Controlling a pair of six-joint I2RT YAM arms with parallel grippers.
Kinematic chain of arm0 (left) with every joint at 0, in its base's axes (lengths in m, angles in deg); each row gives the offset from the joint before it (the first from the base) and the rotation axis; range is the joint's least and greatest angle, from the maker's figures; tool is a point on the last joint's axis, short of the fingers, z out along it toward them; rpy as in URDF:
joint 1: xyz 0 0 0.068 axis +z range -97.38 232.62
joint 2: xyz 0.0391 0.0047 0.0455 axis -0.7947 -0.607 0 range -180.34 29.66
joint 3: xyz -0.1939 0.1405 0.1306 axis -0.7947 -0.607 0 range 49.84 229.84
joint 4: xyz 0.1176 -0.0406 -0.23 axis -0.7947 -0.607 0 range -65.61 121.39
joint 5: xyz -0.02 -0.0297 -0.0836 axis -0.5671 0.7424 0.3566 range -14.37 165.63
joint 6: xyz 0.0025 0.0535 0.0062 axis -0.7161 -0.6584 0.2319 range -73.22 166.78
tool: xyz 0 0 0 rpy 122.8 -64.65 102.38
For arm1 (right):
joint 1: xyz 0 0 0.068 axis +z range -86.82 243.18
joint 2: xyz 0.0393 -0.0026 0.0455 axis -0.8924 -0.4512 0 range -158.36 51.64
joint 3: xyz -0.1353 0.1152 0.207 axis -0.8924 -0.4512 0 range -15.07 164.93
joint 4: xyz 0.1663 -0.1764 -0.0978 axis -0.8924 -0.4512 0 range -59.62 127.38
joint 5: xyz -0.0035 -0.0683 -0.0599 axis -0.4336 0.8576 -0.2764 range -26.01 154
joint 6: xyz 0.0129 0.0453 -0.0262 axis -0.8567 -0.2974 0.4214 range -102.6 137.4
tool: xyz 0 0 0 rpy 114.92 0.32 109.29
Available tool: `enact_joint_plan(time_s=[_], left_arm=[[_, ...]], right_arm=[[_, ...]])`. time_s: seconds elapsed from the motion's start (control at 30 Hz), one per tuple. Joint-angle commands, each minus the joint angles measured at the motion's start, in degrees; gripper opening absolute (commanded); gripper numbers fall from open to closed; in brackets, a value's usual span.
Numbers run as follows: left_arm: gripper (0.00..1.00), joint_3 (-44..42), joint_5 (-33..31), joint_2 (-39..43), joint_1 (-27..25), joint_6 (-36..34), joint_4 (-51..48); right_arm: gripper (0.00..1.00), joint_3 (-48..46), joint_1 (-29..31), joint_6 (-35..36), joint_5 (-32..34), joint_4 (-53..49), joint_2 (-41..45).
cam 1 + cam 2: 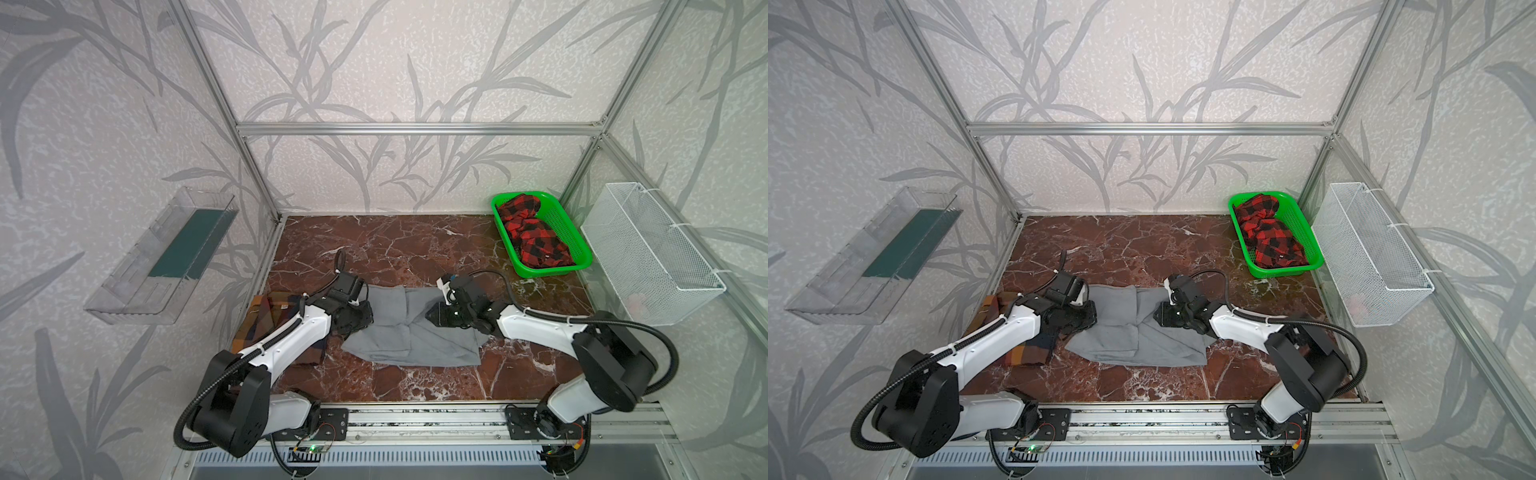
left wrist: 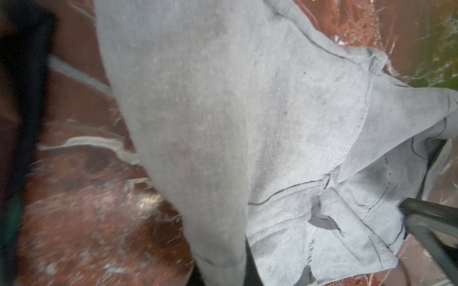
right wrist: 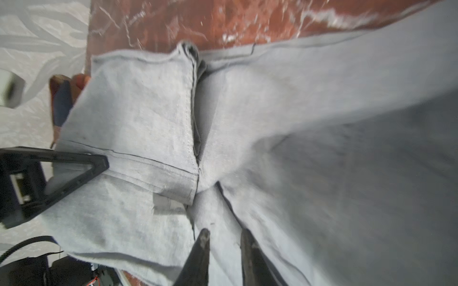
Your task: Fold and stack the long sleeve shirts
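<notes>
- Cloth of the grey shirt (image 1: 411,336) looks light, soft and limp. It will sag and slide on the polished worktop (image 1: 374,249), so hems, cuffs and seamed corners are the surest holds.
- It lies part-folded near the middle of the worktop's front edge, between the two grippers.
- Left gripper (image 1: 366,318) is closed on a stretched length of the grey cloth at the shirt's left side.
- Right gripper (image 3: 225,245) has its jaws a little apart with a ridge of grey cloth between them; the blurred wrist view does not show whether they pinch it.
- Checked shirt (image 1: 259,324), in orange, brown and navy, lies folded by the left edge, partly under the left arm.
- Green basket (image 1: 540,272) in the back right corner holds a crumpled red-and-black plaid cloth (image 1: 532,237).
- White mesh basket (image 1: 648,257) and clear tray (image 1: 137,291) hang on the side walls.
</notes>
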Motion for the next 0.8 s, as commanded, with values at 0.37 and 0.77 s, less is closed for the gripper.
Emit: enact_joint_plan(time_s=[0.37,0.77], left_arm=[[0.00,24.5,-26.5,-5.9,-2.4,-11.4,-33.4],[0.00,41.6,-50.2,-22.7,-16.8,-7.7,-52.0]], right_arm=[[0.27,-8.1,-12.5,7.6,0.8,-15.8,27.0],[0.26,-15.6,-13.9,6.1,-2.4,-13.3,32.8]])
